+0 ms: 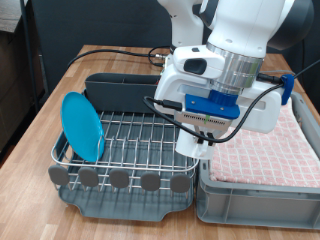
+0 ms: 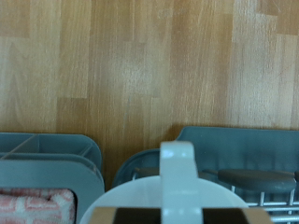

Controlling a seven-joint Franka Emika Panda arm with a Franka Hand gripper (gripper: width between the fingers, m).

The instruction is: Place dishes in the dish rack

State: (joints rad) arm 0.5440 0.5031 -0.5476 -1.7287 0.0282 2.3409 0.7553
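Observation:
The light-blue plate (image 1: 82, 125) stands on edge in the left side of the silver wire dish rack (image 1: 130, 150). My gripper (image 1: 193, 140) hangs over the rack's right end and is shut on the small white cup (image 1: 187, 146), held just above the wires. In the wrist view the cup's white handle stands out from its round rim (image 2: 121, 203), with the rack's dark grey tray (image 2: 234, 149) below. The wooden spoon is out of view.
The rack's long grey utensil trough (image 1: 125, 90) runs along its far side. A grey bin (image 1: 260, 195) with a pink checked cloth (image 1: 270, 145) stands close against the rack on the exterior view's right. Both sit on a wooden table (image 1: 40, 120). A black cable (image 1: 130, 52) lies behind.

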